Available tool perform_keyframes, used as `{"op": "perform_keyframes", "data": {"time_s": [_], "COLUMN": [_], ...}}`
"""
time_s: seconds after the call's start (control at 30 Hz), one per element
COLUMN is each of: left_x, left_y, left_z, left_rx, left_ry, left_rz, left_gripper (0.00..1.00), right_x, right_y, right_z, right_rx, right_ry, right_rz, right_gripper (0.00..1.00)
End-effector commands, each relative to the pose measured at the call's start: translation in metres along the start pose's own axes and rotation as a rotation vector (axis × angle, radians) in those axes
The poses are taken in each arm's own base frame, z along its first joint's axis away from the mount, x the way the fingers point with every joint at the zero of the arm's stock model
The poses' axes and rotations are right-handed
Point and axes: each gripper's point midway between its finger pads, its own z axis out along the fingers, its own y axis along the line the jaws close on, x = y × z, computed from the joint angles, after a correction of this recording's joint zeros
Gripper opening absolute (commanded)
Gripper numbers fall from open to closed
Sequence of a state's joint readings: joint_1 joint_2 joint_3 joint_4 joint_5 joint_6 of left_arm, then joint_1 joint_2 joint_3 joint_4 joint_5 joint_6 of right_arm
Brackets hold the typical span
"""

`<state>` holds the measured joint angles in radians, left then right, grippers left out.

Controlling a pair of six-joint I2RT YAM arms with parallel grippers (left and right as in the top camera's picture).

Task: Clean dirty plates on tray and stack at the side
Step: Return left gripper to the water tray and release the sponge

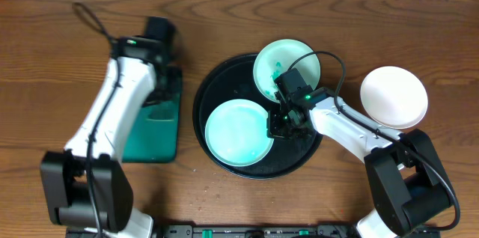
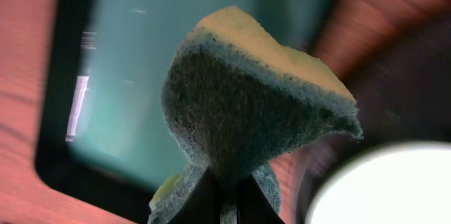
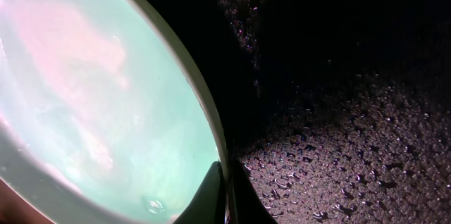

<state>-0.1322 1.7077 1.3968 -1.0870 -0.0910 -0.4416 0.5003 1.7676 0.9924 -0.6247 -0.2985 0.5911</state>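
Right arm's got a plate by the rim, sponge arm moving on the left

At the left of the overhead frame, the left gripper point(image 2: 225, 201) is pinched tight on a green-and-yellow sponge point(image 2: 254, 104) and hovers over the teal tray point(image 1: 153, 147). In the middle, the black tray point(image 1: 218, 87) is wet with droplets. The lower mint plate point(image 1: 233, 132) on it shows no smears, and the right gripper point(image 3: 227, 199) straddles its right rim with the jaws nearly closed on the edge. Up and right of that, the smeared mint plate point(image 1: 271, 64) sits at the tray's upper right. The white plate point(image 1: 394, 96) is off the tray at the far right. My guess is this is the pickup for stacking. The next move would need a clean lift over the tray's raised rim, and that thin, wet rim grip could slip.
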Motion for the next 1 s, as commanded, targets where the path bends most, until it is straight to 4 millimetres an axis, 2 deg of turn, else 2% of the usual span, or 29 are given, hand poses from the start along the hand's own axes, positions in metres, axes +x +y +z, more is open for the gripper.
{"op": "perform_keyframes", "data": {"time_s": [0.0, 0.2, 0.3, 0.37, 0.43, 0.47, 0.53, 0.6, 0.7, 0.77, 0.87, 0.97], "left_x": [-0.016, -0.012, -0.01, -0.009, -0.01, -0.011, -0.011, -0.011, -0.013, -0.015, -0.018, -0.018], "left_y": [0.032, 0.042, 0.041, 0.033, 0.03, 0.03, 0.028, 0.026, 0.024, 0.024, 0.025, 0.022], "left_z": [0.021, 0.065, 0.077, 0.077, 0.074, 0.072, 0.068, 0.064, 0.056, 0.048, 0.032, 0.011], "left_rx": [-0.029, 0.026, 0.02, 0.056, 0.079, 0.083, 0.096, 0.111, 0.134, 0.143, 0.162, 0.208], "left_ry": [0.049, 0.206, 0.235, 0.24, 0.236, 0.23, 0.225, 0.22, 0.201, 0.176, 0.133, 0.093], "left_rz": [-0.079, -0.106, -0.098, -0.077, -0.073, -0.073, -0.073, -0.074, -0.076, -0.077, -0.078, -0.08], "left_gripper": [0.07, 0.06, 0.07, 0.07, 0.17, 0.35, 0.55, 0.65, 0.7, 0.71, 0.71, 0.71], "right_x": [-0.003, -0.004, -0.004, -0.004, -0.004, -0.004, -0.005, -0.007, -0.01, -0.013, -0.018, -0.02], "right_y": [-0.005, -0.005, -0.005, -0.005, -0.005, -0.005, -0.005, -0.003, 0.002, 0.005, 0.007, 0.008], "right_z": [0.001, 0.001, 0.001, 0.001, 0.001, 0.001, 0.001, 0.001, 0.002, 0.002, 0.001, 0.002], "right_rx": [0.023, 0.021, 0.021, 0.021, 0.021, 0.021, 0.021, 0.016, 0.003, -0.005, -0.011, -0.015], "right_ry": [-0.017, -0.02, -0.02, -0.02, -0.021, -0.022, -0.027, -0.034, -0.052, -0.063, -0.084, -0.098], "right_rz": [-0.011, -0.012, -0.012, -0.013, -0.012, -0.012, -0.014, -0.017, -0.031, -0.037, -0.042, -0.048], "right_gripper": [0.01, 0.01, 0.01, 0.01, 0.01, 0.01, 0.05, 0.11, 0.29, 0.29, 0.24, 0.25]}}
